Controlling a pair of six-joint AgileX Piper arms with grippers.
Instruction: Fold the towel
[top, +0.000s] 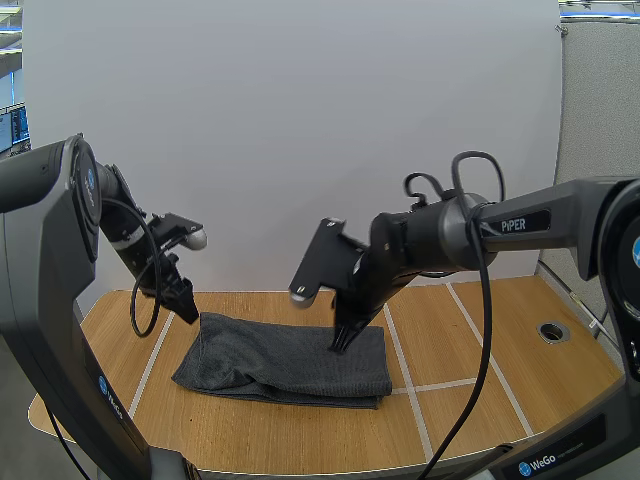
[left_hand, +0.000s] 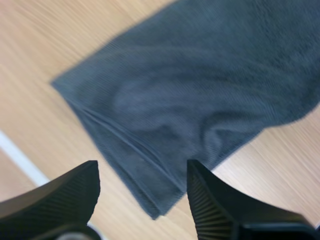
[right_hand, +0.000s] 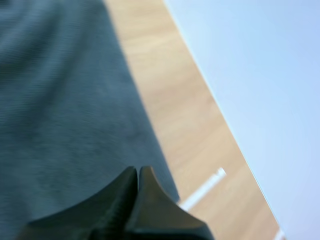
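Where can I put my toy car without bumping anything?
The bare table between the towel and the round hole is free. So is the front strip. The towel's back edge is crowded: left hand at its corner, right hand over it.

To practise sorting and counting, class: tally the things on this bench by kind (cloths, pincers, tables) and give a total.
Dark grey towel: 1
Pincers: 2 (left pincer, open; right pincer, closing, tips at the towel)
Wooden table: 1
Total: 4
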